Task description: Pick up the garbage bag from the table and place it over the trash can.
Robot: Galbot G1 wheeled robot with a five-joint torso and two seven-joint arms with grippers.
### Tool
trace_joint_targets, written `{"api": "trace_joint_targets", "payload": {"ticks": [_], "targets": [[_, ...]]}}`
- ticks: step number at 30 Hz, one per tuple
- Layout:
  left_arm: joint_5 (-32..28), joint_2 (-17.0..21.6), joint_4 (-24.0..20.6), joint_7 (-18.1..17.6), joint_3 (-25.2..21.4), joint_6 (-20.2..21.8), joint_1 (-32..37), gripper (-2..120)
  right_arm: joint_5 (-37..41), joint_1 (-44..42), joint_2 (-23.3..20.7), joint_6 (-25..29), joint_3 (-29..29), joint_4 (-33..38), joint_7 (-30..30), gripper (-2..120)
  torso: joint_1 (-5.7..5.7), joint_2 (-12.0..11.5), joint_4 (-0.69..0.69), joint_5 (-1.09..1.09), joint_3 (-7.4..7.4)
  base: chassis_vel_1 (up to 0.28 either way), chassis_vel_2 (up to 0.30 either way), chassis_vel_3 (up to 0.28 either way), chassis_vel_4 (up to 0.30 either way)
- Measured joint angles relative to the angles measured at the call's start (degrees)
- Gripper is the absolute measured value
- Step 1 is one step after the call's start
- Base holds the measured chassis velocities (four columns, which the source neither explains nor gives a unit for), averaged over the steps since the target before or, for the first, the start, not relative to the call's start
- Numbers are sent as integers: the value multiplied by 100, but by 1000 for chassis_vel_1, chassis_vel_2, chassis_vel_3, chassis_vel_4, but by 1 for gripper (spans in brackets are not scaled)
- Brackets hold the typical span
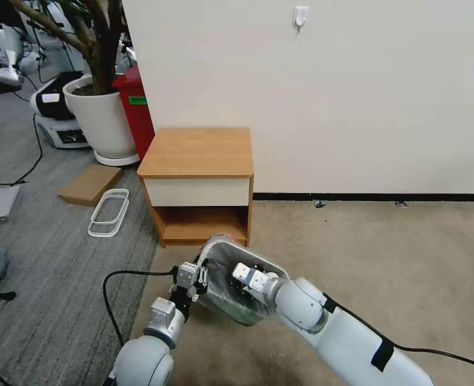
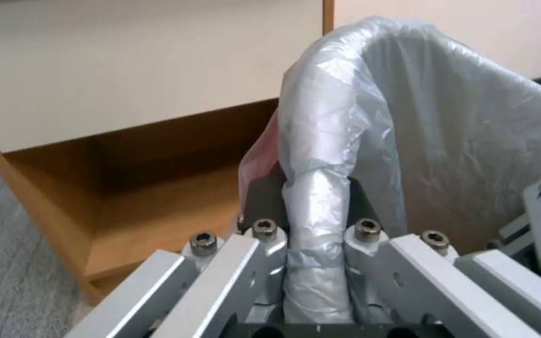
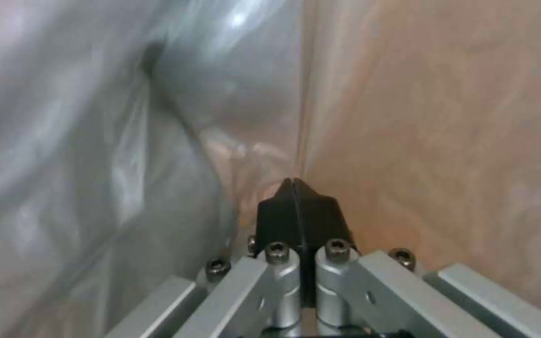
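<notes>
We are lining the trash can with the garbage bag, on the floor just in front of the table.

Nearest to us, we are holding the left gripper [image 1: 201, 274] clamped on the left rim of the trash can [image 1: 222, 245], with the rim and the folded garbage bag [image 2: 327, 155] pinched between its fingers, so the film cannot slip off while the can is leaning. A little farther right, we are reaching the right gripper [image 3: 296, 206] inside the bag with its black fingertips pressed together on nothing, probably to push the plastic against the inner wall. Beyond the can, the table [image 1: 197, 153] is standing against the wall, its top bare.
</notes>
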Motion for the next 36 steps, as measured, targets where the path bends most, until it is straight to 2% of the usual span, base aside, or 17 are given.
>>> {"api": "trace_joint_targets", "payload": {"ticks": [6, 19, 28, 36], "targets": [[4, -15, -30, -1, 0, 0, 37, 6, -257, 92, 31, 4, -132, -196, -119, 0, 0, 0, 0, 0, 0, 0, 0, 0, 0], [-15, -17, -55, 7, 25, 0, 34, 6, -213, 258, 115, 4, -232, -575, -148, 0, 0, 0, 0, 0, 0, 0, 0, 0, 0], [-28, -16, -55, 19, 53, 0, 31, 6, 87, 320, 220, -1, -175, -938, -31, 0, 0, 0, 0, 0, 0, 0, 0, 0, 0], [-27, -52, -27, 26, 107, -1, 13, 6, 412, 369, 336, -6, -183, -1179, 309, 0, 0, 0, 0, 0, 0, 0, 0, 0, 0]]}}
